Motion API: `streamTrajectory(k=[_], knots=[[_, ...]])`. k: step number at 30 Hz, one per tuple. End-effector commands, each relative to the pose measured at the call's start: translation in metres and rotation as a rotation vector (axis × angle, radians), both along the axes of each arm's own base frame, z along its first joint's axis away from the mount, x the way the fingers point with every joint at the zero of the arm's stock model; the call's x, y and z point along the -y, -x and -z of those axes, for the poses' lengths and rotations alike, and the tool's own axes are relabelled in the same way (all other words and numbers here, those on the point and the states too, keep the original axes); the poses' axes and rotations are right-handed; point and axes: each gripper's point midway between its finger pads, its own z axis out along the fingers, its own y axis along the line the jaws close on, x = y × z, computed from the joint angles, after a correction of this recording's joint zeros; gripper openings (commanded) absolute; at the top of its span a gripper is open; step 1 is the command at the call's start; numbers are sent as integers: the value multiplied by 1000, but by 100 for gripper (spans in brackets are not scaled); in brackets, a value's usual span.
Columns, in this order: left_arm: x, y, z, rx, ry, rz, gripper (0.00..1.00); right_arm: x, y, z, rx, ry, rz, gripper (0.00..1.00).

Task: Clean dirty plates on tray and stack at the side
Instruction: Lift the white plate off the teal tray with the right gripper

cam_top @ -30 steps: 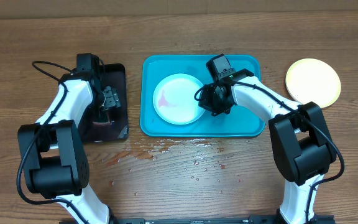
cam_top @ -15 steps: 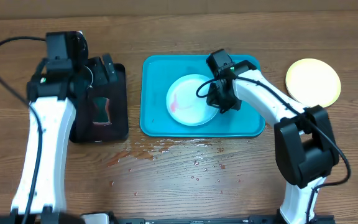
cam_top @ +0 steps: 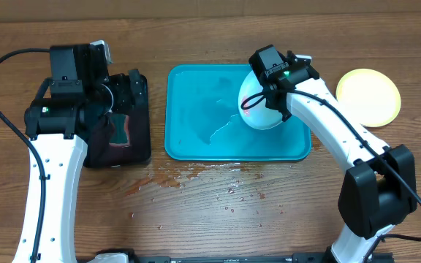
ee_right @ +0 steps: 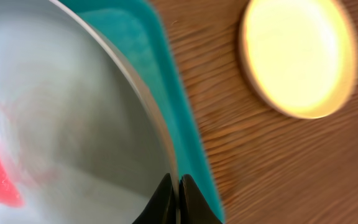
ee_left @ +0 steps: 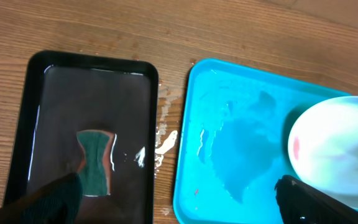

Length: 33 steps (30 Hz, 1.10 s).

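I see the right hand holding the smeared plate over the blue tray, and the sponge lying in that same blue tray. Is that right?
Not quite. The right hand does hold the smeared plate over the blue tray, but the sponge lies in the black tray beside it, not in the blue one. The left wrist view shows this plainly.

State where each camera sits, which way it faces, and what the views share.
Overhead: fixed above the table, facing straight down; left arm and right arm both show, flanking the turquoise tray.
Left wrist: high up, facing down on the black tray with its sponge; own fingertips at the bottom corners, wide apart.
Right wrist: close, facing down along the white plate whose rim the right gripper pinches.
Shared: all three show that plate and the turquoise tray.
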Motion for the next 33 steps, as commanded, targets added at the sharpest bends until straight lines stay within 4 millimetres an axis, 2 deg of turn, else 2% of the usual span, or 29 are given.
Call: streamTrajectory(k=[1,7,12,16,23,29,33], knots=[[5,3,-7,19,5,33,100,21,-10,-37,121,134,34,4],[5,4,-7,16,4,33,100,33,-15,-57,187,223,62,4],[5,4,-7,16,4,33,100,29,-21,-86,279,292,64,4],[5,4,-7,16,1,30,100,13,-22,-112,354,384,25,4],[4,3,-7,17,1,30,100,-36,-17,-146,474,539,-94,4],[4,3,-7,17,-1,28,100,-73,-13,-152,493,553,-204,4],[4,3,-7,20,-1,28,100,-83,-10,-153,503,547,-224,4]])
